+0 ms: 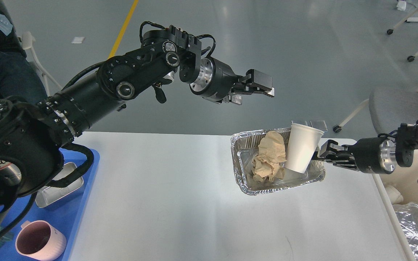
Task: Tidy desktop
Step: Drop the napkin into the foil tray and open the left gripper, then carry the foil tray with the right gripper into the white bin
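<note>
A wide white bench (165, 203) with rounded corners fills the lower half of the head view. Near its far right side a crumpled foil tray (247, 181) is seen tilted, apparently lifted at its right end. Inside it a wad of brown paper (269, 156) and a white paper cup (301, 150) are held, the cup leaning against the right wall.

The right tool (321, 155) is clenched on the tray's right rim, beside the cup. The left tool (258, 88) hangs high above the bench, well apart from the tray, with nothing gripped; its fingers are parted wide.

The tray is judged light, thin and easily bent, so the stiffer rolled rim is the best place to be gripped, and the load may slide if it is tipped.

At the left edge a blue tray (85, 203) carries a metal tin (62, 183) and a pink mug (40, 241). A foil-lined bin (417, 228) stands beyond the right edge.
</note>
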